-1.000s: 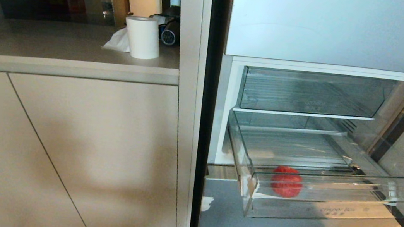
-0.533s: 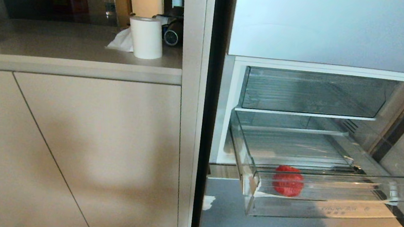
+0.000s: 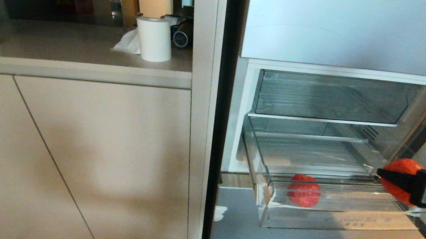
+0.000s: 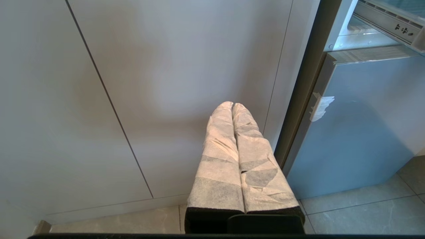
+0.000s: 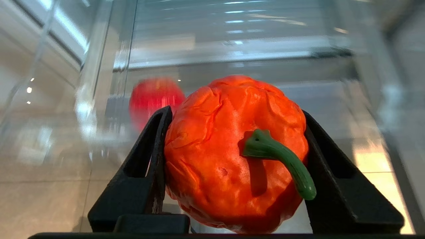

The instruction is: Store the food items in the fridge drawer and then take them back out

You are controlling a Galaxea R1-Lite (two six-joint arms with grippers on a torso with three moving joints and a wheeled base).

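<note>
Storing is partly done. The right gripper [image 5: 232, 156] clamps an orange pepper [image 5: 232, 152] just outside the fridge drawer [image 3: 347, 225], at its right front corner. Beyond, a red fruit [image 3: 304, 190] already lies inside against the front lip. Removal is not begun. The left gripper [image 4: 232, 109], fingers pressed together, hangs before the cabinet door [image 4: 66, 99].

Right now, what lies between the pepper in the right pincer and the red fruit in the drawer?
Head view: the drawer's clear front wall separates the pepper from the red fruit.

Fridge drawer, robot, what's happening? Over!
Right gripper shut on orange pepper, beside pulled-out fridge drawer. Left gripper shut, idle by cabinet. Red fruit lies in drawer. Nothing blocking.
</note>
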